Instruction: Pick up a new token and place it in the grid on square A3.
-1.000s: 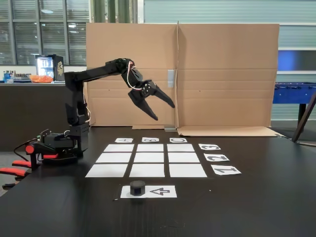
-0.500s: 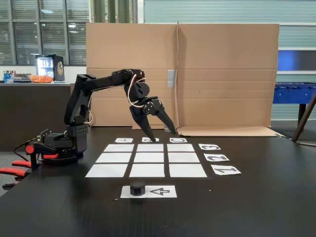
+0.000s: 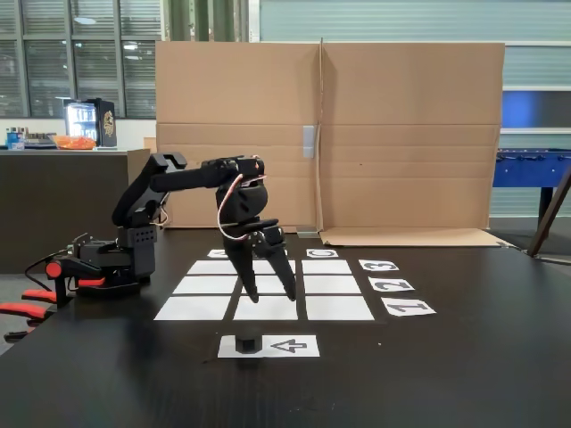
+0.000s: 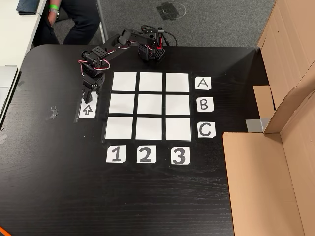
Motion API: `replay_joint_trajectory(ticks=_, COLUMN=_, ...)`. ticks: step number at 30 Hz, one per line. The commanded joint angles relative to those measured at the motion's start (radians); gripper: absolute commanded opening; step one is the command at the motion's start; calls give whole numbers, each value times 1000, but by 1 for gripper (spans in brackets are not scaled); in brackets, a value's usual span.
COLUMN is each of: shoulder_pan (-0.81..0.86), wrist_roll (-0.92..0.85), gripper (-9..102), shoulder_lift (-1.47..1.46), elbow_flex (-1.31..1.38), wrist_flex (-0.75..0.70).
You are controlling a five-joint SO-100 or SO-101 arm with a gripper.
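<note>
Grid (image 4: 150,105): nine white paper rectangles in three rows of three on a black table (image 4: 59,187), dark gaps between them. Labels, read in the other view: cards "A" (image 4: 203,83), "B" (image 4: 204,104) and "C" (image 4: 206,130) down the grid's right edge; cards "1" (image 4: 116,154), "2" (image 4: 144,155) and "3" (image 4: 179,156) along its lower edge. Square A3 (image 4: 177,82): plain white corner cell in the "A" row above the "3" card, bare. Arrow strip (image 3: 284,345): white paper printed with one outlined arrow, lying just outside the grid on the side away from the letter cards. Token (image 3: 246,342): small squat black piece, faceted sides and rounded top, much smaller than a cell, standing on the arrow strip at the arrow's tip. Gripper (image 3: 270,294): black, two long fingers spread apart and pointing down, empty, hanging over the arrow strip, above the token and apart from it. Cardboard screen (image 3: 401,134): brown, upright, behind the grid in the fixed view.
</note>
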State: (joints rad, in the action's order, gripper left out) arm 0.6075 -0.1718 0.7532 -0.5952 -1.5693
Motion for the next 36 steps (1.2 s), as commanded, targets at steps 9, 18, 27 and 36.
replay_joint_trajectory(ticks=9, shoulder_pan=57, wrist_roll=-32, gripper=31, shoulder_lift=-38, elbow_flex=49, wrist_flex=-14)
replay_joint_trajectory(ticks=18, shoulder_pan=91, wrist_roll=-60, gripper=31, shoulder_lift=-101, elbow_flex=100, wrist_flex=-14)
replay_joint_trajectory(ticks=27, shoulder_pan=110, wrist_roll=-63, gripper=31, shoulder_lift=-143, elbow_flex=149, wrist_flex=-14)
replay_joint_trajectory(ticks=36, shoulder_pan=137, wrist_roll=-74, gripper=31, shoulder_lift=-178, elbow_flex=179, wrist_flex=-14)
